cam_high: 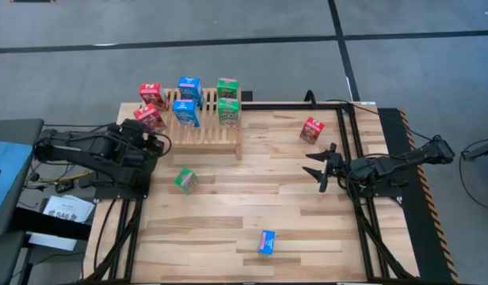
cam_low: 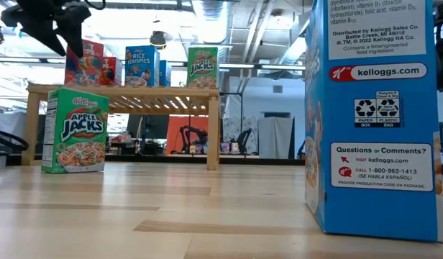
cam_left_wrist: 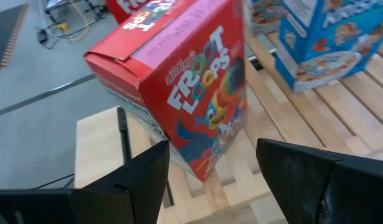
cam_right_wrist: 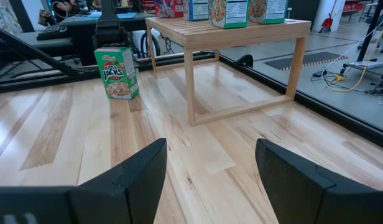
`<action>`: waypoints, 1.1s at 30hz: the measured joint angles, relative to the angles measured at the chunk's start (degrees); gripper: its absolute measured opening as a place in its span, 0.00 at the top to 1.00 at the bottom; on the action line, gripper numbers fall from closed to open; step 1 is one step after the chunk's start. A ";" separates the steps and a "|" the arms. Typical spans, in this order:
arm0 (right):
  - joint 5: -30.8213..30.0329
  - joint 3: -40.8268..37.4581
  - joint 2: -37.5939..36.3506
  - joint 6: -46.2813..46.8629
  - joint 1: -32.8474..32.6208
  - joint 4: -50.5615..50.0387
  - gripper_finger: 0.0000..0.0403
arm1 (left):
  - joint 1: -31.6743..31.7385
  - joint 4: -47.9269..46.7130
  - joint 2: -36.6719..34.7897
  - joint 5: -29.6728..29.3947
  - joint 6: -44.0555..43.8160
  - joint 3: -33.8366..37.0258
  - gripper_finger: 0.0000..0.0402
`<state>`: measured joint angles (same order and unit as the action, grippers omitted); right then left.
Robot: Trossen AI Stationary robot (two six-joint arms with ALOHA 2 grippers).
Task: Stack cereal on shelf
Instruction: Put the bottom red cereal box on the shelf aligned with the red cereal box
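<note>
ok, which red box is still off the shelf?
The red box alone on the table by the right edge, nearest the right hand. The other two reds sit on the shelf at its left end.

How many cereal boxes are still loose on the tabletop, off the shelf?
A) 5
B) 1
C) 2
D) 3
D: the high view shows a green box, a blue box and a red box on the planks, apart from the shelf; the other boxes sit on the slats.
</note>
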<state>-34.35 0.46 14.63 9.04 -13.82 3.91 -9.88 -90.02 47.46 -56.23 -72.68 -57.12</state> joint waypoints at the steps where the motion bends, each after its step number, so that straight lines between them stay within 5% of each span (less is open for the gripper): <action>1: 0.00 0.01 0.02 0.00 0.00 0.00 0.33 | 0.58 0.00 0.00 -0.12 0.06 0.00 0.42; 21: 0.00 0.00 0.01 0.00 -0.02 -0.01 0.33 | 8.65 4.26 0.15 -6.59 1.93 0.01 0.42; 33: 0.00 0.00 0.01 0.00 -0.02 0.01 0.33 | 9.61 2.10 -0.60 -4.90 3.51 -2.77 0.42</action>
<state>-34.35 0.46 14.64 9.04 -13.85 3.92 -0.27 -87.92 46.86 -61.12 -69.16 -59.89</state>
